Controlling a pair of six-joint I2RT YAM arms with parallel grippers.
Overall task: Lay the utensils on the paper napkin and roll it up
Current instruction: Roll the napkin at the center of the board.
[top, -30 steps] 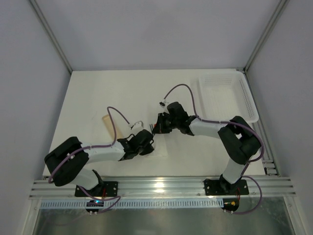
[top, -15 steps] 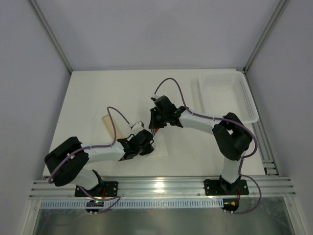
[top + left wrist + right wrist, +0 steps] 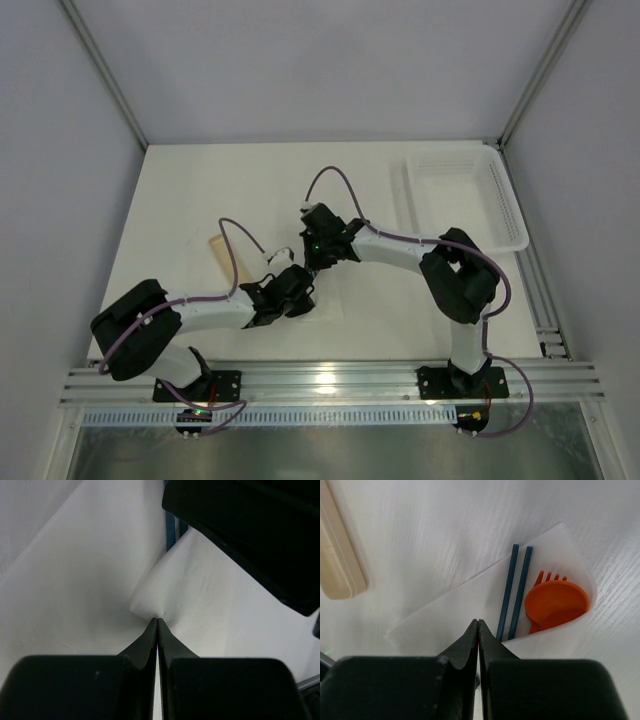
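1. Napkin (image 3: pixel 445 610), on the table (image 3: pixel 445 520), folded over blue sticks (image 3: pixel 515 590) and orange spoon (image 3: pixel 555 602); their ends show at the open side.
2. Left tool (image 3: pixel 157 621): pressed together, tip on a napkin pucker; pinch unconfirmed.
3. Right tool (image 3: pixel 478 622): pressed together at the folded edge.
4. Advised: left tool anchors the paper while right tool pushes the fold over sticks and spoon, low and tight.

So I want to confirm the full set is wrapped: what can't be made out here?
- Right wrist: the lower ends of the blue sticks and orange spoon are under the napkin fold; the tan piece is cut by the frame edge.
- Top: sticks and spoon hidden by the arms.
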